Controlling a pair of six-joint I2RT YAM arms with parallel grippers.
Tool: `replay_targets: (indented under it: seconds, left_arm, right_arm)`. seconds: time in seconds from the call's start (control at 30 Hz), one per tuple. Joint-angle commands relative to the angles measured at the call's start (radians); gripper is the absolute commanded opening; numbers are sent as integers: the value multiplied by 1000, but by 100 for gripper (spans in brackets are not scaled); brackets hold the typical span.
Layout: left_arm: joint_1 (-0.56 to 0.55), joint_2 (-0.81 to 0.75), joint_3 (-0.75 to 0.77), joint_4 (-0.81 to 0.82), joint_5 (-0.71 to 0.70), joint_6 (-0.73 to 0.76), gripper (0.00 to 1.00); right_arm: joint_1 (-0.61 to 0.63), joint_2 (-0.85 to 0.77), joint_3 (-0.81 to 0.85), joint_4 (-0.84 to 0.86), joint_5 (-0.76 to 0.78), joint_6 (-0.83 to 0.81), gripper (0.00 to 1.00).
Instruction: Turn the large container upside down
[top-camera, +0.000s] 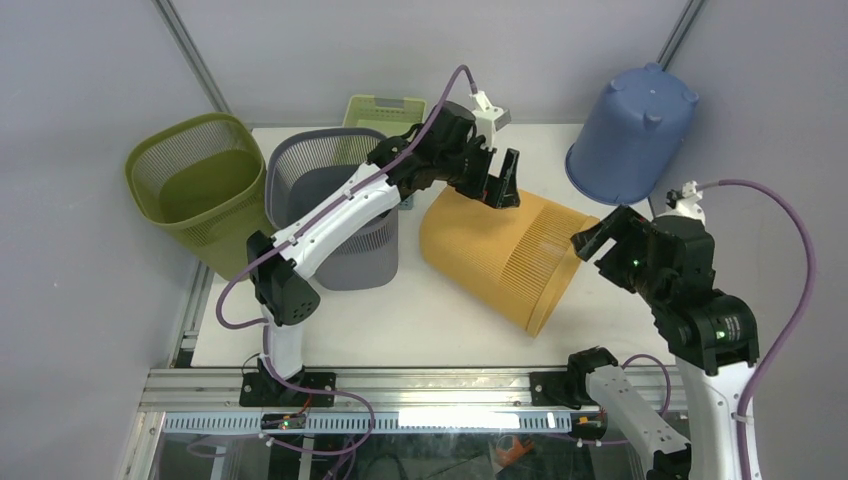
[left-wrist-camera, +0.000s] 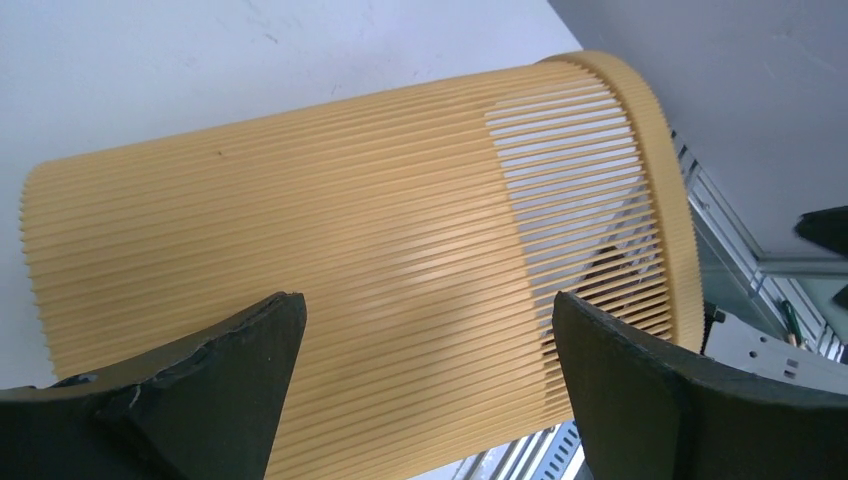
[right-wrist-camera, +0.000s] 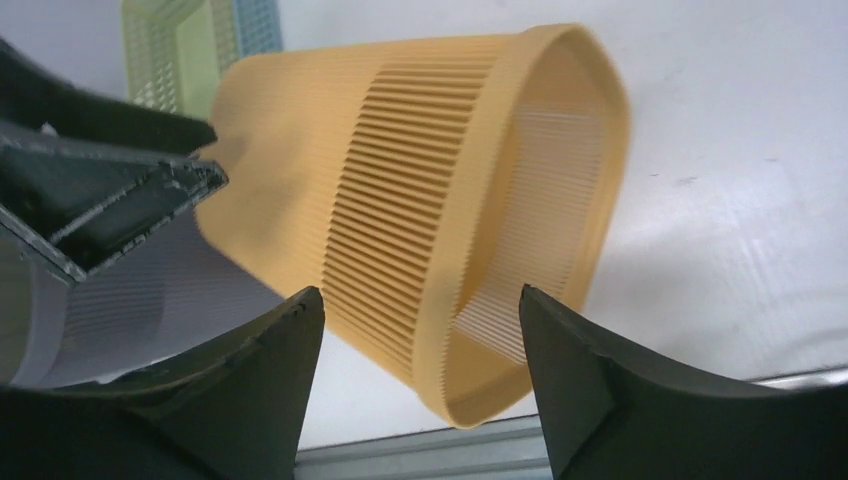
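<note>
- From above, we see the orange container (top-camera: 500, 255) lying on its side on the tabletop (top-camera: 420, 320). Its closed end points toward the grey mesh bin (top-camera: 300, 165) and its open rim toward the right arm.
- In the same view the left tool (top-camera: 503, 185) hangs over the closed end, spread wide and released. The right tool (top-camera: 592, 243) sits just beside the rim, parted and grasping nothing. A green mesh bin (top-camera: 195, 185) and an upturned blue bucket (top-camera: 630, 135) stand farther back.
- From the left wrist, the orange container (left-wrist-camera: 350, 250) fills the space beyond the left tool (left-wrist-camera: 425, 300), whose jaws stand far apart.
- From the right wrist, we look into the orange container (right-wrist-camera: 400, 200) by its open rim. The right tool (right-wrist-camera: 420, 295) is parted short of it, and a small green tray (right-wrist-camera: 170, 50) lies behind.
</note>
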Motion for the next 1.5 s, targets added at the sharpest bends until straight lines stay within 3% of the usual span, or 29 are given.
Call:
replay_targets:
  seconds: [0.0,0.13,0.53,0.9,1.03,1.17,1.27,1.37,1.47]
  left_arm:
    - [40,-53,99,3,-10,9,99]
    - [73,-92,96,-44,-71,25,99]
    - [179,-102,16,-68,-10,2,99]
    - [178,-95,-13,-59,28,3,99]
    - [179,-93,-30,-60,47,6,99]
    - [179,-91,-59,-58,67,3,99]
    - [179,-84,-87,-50,71,-3,99]
    - [178,-76,-109,-42,54,-4,99]
    - [178,-58,-109,-38,55,-5,99]
  right_arm:
    - [-4,24,-65,113,-199,23,77]
    - [-3,-32,-109,142,-179,62,79]
    - [-4,-67,-299,241,-240,109,46]
    - [-4,-89,-254,178,-10,57,8]
    - [-3,-77,-237,157,58,35,8]
    - [-4,-65,-236,137,112,9,14]
    - [-3,-60,-248,122,123,7,27]
    - [-3,-60,-243,100,144,8,47]
    - [-4,-52,-217,71,171,3,52]
